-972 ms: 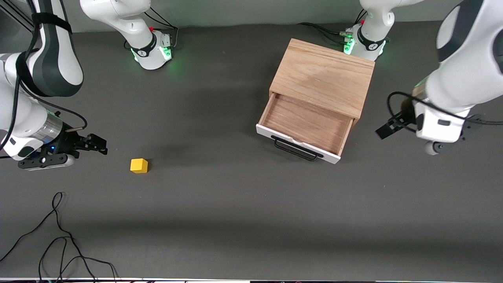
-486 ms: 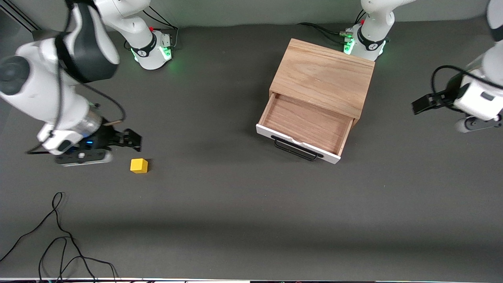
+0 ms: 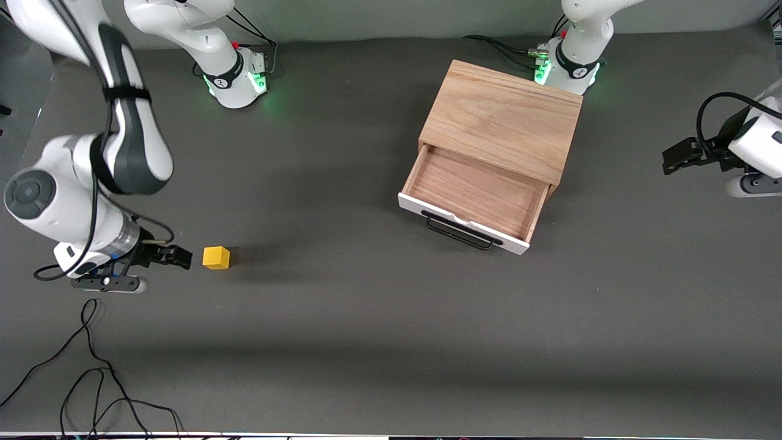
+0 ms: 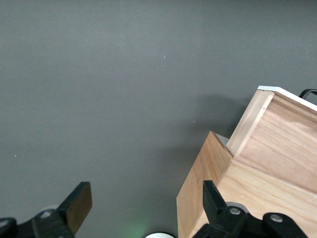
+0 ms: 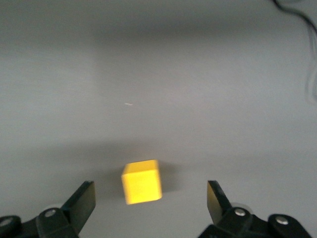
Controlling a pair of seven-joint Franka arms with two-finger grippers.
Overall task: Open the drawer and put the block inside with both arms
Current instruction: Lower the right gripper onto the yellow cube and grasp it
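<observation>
Nearest the front camera, a loose black cable (image 3: 91,373) trails over the dark table (image 3: 366,330) at the right arm's end. Farther from the camera sits the yellow block (image 3: 216,258), resting on the table and not yet picked up. The right gripper (image 3: 174,256) is just beside it, on the side toward the right arm's end; in the right wrist view its fingers (image 5: 81,201) stand wide apart and empty, the block (image 5: 142,181) lying between them but ahead of the tips — nothing touching.

Farther off, toward the left arm's end, the drawer (image 3: 473,195) is already pulled out of its light-wood box (image 3: 504,119), its brown interior bare. So opening looks done; grasping, carrying and dropping the block in remain.

The left gripper (image 3: 675,160) waits over the table beside the box, its fingers (image 4: 77,206) spread wide and holding nothing.
</observation>
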